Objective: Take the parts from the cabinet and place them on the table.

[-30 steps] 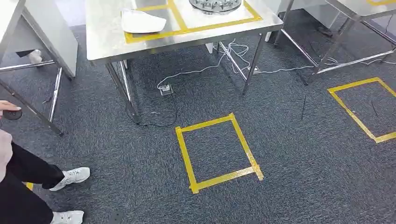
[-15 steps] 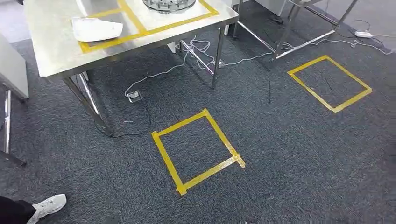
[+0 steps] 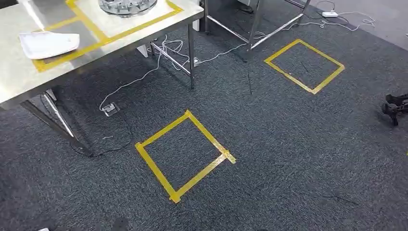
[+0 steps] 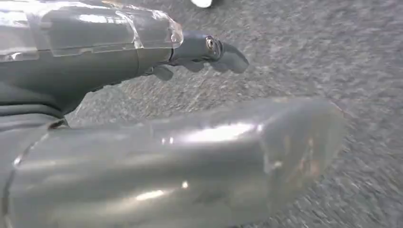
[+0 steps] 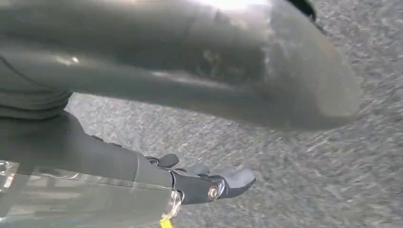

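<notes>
On the steel table [image 3: 29,79], toward its near edge, a white tray [image 3: 48,44] lies inside a yellow tape outline, and a round metal part [image 3: 127,6] sits further back in the next taped bay. No cabinet can be seen, so I cannot say where the parts to be fetched are; the round metal part may be one of them, but that is a guess.

Below the table, white cables [image 3: 163,50] trail across the grey carpet [image 3: 288,144] to a small floor socket [image 3: 109,108]. Two yellow tape squares mark the carpet, a near one [image 3: 144,149] and a far one [image 3: 308,89]. The dark feet of another robot stand at the right.

Both arms hang over the carpet. The left hand [image 4: 157,57] holds nothing, its fingers [image 4: 228,56] loosely extended and apart from the thumb. The right hand [image 5: 157,175] is likewise free of any load, its fingers [image 5: 233,179] stretched out.

My judgement is that the robot is walking or turning with nothing yet carried. The main risks lie underfoot: a foot could snag the cables or strike a table leg [image 3: 191,55] if the path runs close to the table corner. Blur in the wrist views suggests swinging arms, which could clip the table edge.
</notes>
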Controlling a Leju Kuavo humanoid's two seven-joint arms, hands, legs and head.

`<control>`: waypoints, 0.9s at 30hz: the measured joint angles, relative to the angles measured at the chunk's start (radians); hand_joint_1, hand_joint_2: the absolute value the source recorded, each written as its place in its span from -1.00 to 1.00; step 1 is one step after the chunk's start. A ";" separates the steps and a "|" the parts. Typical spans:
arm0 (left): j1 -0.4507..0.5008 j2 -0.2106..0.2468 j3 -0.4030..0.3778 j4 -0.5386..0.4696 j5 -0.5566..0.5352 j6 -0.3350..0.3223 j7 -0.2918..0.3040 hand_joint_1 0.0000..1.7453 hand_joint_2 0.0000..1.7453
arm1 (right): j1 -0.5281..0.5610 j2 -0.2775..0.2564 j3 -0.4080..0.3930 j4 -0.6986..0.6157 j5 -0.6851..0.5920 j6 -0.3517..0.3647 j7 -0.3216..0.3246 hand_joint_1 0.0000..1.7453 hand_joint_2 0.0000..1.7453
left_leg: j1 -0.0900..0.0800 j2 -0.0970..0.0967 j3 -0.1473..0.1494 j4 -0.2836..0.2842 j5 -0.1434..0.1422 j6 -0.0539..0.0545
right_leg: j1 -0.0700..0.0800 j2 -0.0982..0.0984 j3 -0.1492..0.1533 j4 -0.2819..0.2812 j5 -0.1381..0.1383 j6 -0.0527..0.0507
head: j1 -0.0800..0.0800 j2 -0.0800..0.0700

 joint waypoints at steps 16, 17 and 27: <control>0.012 0.006 0.000 0.003 0.000 0.000 0.005 -1.00 -1.00 | -0.010 0.002 0.005 0.000 -0.007 0.006 0.009 -1.00 -1.00 | 0.014 -0.066 -0.044 0.003 0.044 0.026 | -0.018 0.095 -0.055 0.097 -0.050 0.050 | -0.016 0.000; 0.015 0.005 0.000 0.003 0.000 0.000 0.005 -1.00 -1.00 | -0.016 0.002 0.005 0.000 -0.009 0.006 0.009 -1.00 -1.00 | 0.011 -0.043 -0.040 0.003 0.040 0.032 | -0.018 0.069 -0.094 0.170 -0.085 0.055 | -0.009 0.000; 0.002 0.005 0.000 0.003 0.000 0.000 0.005 -1.00 -1.00 | -0.010 0.000 0.009 0.000 -0.011 0.006 0.011 -1.00 -1.00 | -0.003 0.082 -0.006 -0.006 0.008 0.016 | 0.013 -0.018 -0.044 0.047 -0.006 0.011 | 0.002 0.000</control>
